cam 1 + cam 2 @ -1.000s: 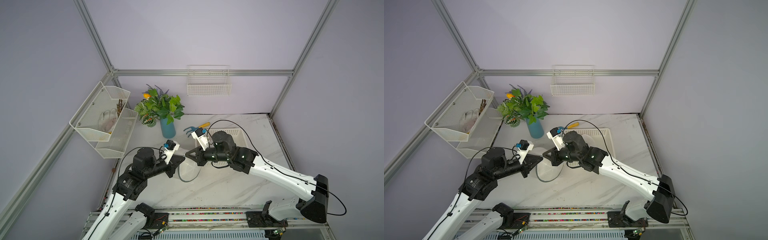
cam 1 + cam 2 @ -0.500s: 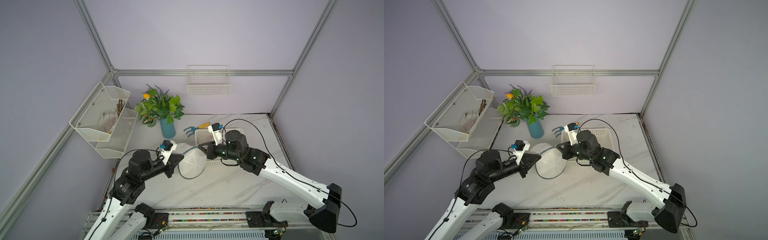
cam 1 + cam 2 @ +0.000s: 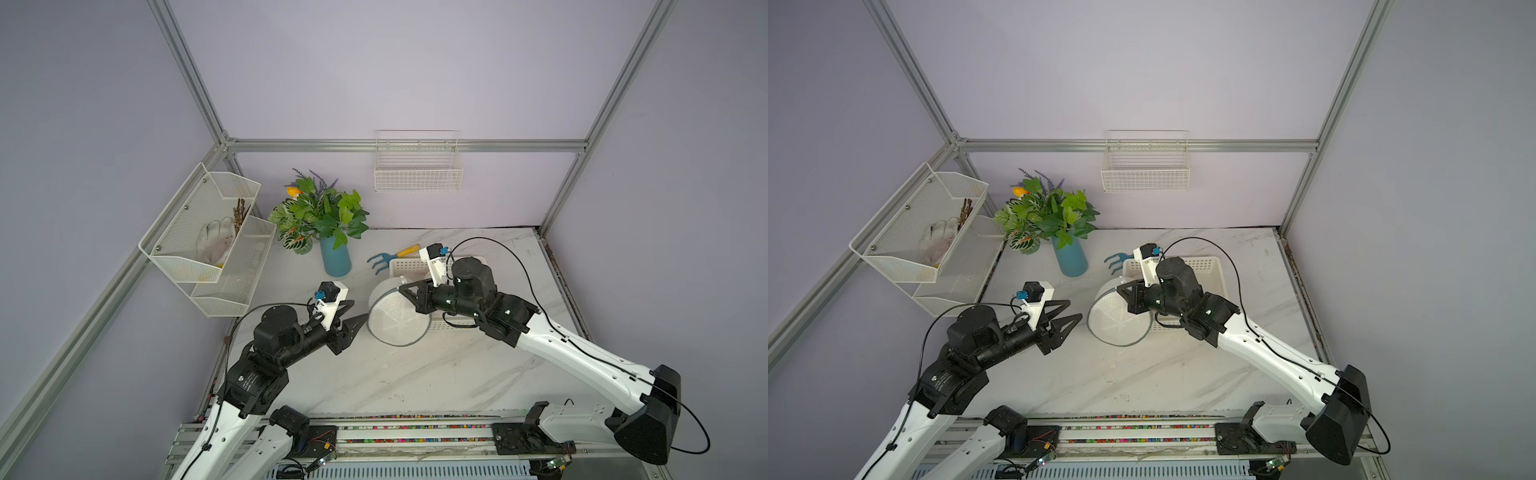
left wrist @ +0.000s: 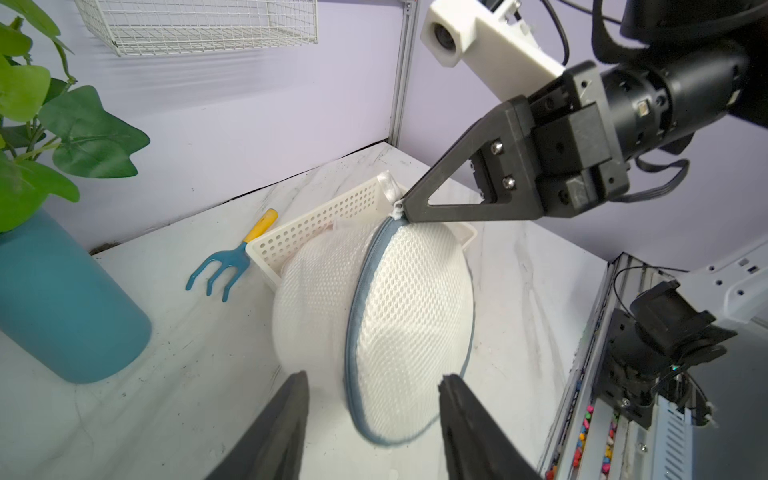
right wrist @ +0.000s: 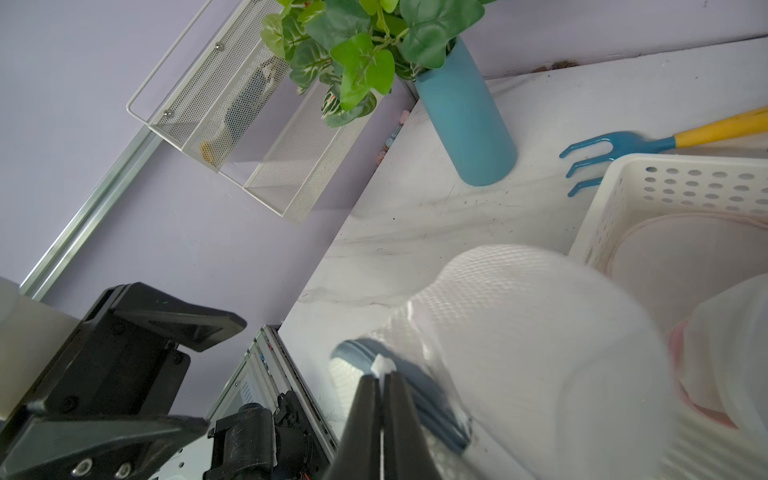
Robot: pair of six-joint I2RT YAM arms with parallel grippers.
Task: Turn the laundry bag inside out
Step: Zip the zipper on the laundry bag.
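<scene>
Since a second ago our left gripper [image 3: 358, 309] has let go of the laundry bag [image 3: 395, 326] and our right arm has drawn the bag away toward the basket [image 3: 409, 263]; the bag, then stretched between both claws, now hangs from the right one alone. Nearest to us, above the marble table [image 3: 415, 374], the left gripper stands with its jaws apart and nothing between them, pointing at the bag and just short of it; in the left wrist view its two fingers [image 4: 291, 415] frame the bag's lower edge without touching it. Next comes the bag itself, a round white mesh pouch with a grey-blue zipper [image 4: 360, 299] running round its rim, tilted on edge in front of the basket; whether its lower edge touches the table we cannot tell. Our right gripper [image 3: 402, 287] is closed on the white zipper pull [image 4: 398, 208] at the bag's top, jaws pressed together. Behind it sits the white perforated basket, with pale pink things [image 5: 681, 257] inside; a blue rake [image 3: 380, 262] with a yellow handle lies just beside its far corner; farther back stands a blue vase [image 3: 336, 259] of green plants [image 3: 320, 210]; a wire basket [image 3: 417, 176] hangs on the back wall.
</scene>
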